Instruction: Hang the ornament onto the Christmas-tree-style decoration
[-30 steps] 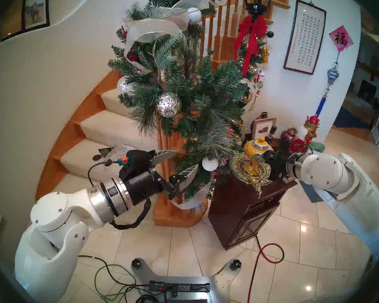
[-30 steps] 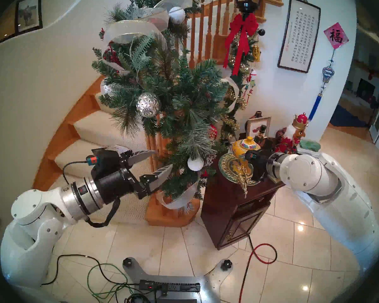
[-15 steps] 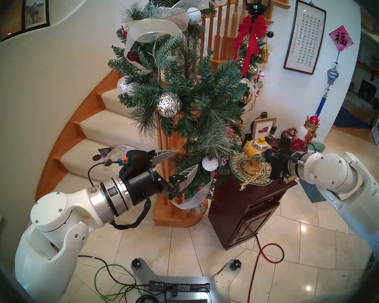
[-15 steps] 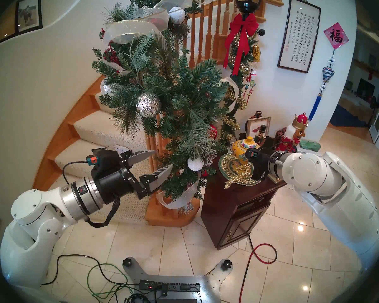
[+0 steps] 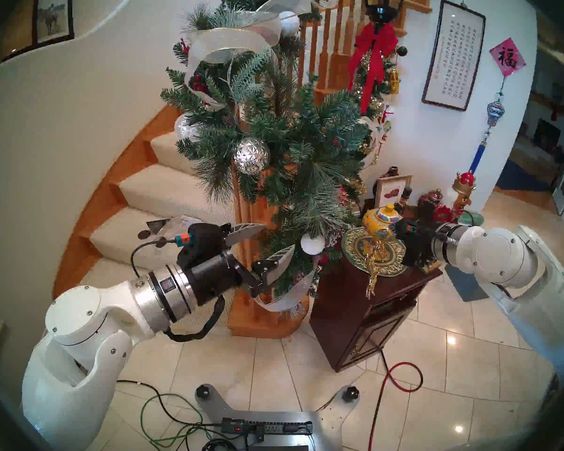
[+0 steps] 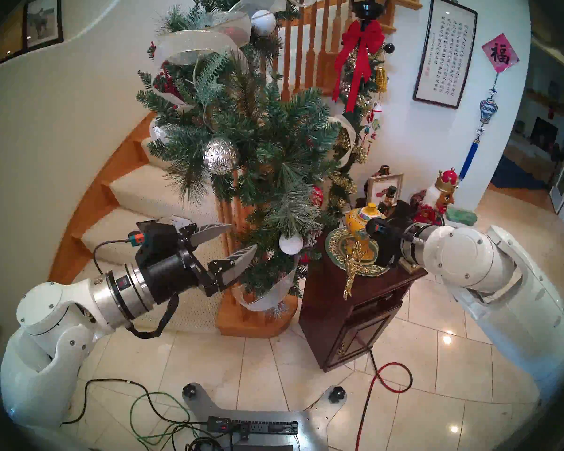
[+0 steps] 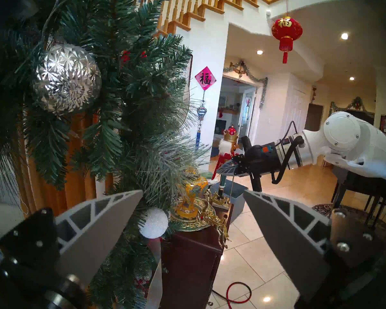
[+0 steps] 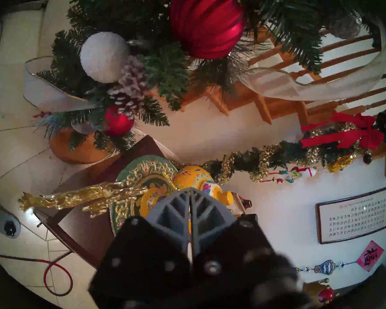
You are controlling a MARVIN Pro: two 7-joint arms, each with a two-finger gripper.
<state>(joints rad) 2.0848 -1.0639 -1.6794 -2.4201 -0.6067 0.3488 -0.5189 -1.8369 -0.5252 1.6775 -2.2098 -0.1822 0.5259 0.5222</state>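
Below closed right fingers [image 8: 191, 196], reindeer ornament [image 8: 80, 196] dangling

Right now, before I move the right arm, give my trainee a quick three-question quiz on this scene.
1. True or false: the left end effector has its jaws apart and holds nothing.
2. Fill in: on the garland, the white snowy ball hangs ___ the silver faceted ball.
3. The gold reindeer ornament dangles by its thread from: A) the shut right end effector; B) a garland branch; C) the yellow jar.
Key: 1 true; 2 below; 3 A.
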